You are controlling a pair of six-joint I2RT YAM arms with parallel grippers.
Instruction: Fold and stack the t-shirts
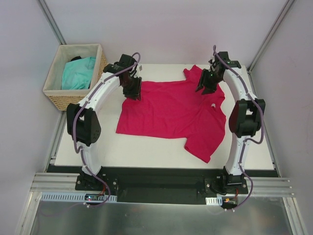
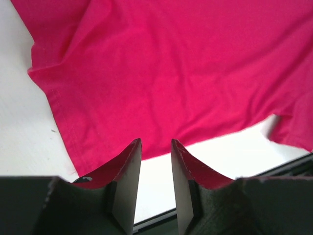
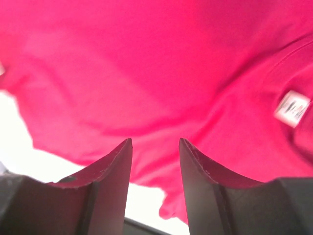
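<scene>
The crimson-pink t-shirt [image 1: 171, 110] lies spread flat on the white table, its collar and small white neck label [image 1: 213, 105] to the right; it also shows in the left wrist view [image 2: 166, 68] and the right wrist view [image 3: 146, 68], where the label [image 3: 292, 108] is visible. The turquoise t-shirt [image 1: 78, 73] is bunched in the wicker basket. My left gripper [image 1: 133, 93] hovers open over the shirt's far-left edge, nothing between its fingers [image 2: 128, 166]. My right gripper [image 1: 203, 88] hovers open over the shirt's body, empty.
The woven wicker basket [image 1: 100, 61] stands at the table's far left corner, close to the left arm. The white table surface [image 1: 146, 152] shows in front of the shirt. Enclosure walls and metal posts surround the table.
</scene>
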